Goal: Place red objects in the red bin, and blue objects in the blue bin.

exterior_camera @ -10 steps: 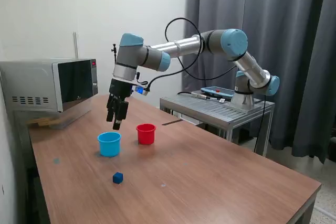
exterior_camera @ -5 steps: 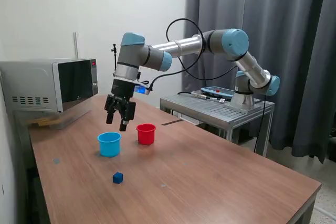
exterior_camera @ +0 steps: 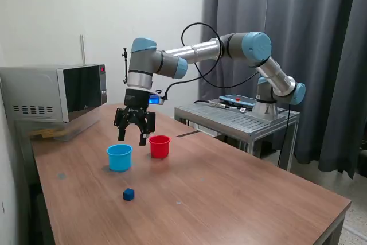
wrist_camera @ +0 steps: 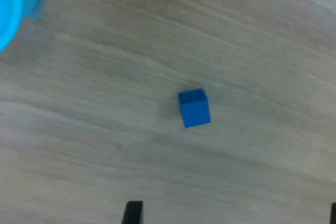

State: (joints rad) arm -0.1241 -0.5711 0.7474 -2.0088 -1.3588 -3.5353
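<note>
One dark blue cube (exterior_camera: 128, 194) lies on the wooden table (exterior_camera: 229, 199), in front of the light blue cup (exterior_camera: 119, 157). The red cup (exterior_camera: 159, 146) stands just to the blue cup's right in the exterior view. My gripper (exterior_camera: 132, 138) hangs open and empty above the table, behind and between the two cups. In the wrist view the blue cube (wrist_camera: 195, 108) lies on the wood, with the blue cup's rim (wrist_camera: 10, 3) in a corner and two fingertips (wrist_camera: 133, 213) wide apart at the edge. No red cubes and no second blue cube show.
A microwave (exterior_camera: 54, 93) stands at the table's back, on the exterior view's left. A metal side table (exterior_camera: 238, 116) carries the arm's base at the exterior view's right. Dark curtains (exterior_camera: 321, 55) hang behind.
The gripper has turned about its axis so its open fingers now spread side by side in the exterior view. It has shifted slightly toward the red cup. The cups and cube have not moved.
</note>
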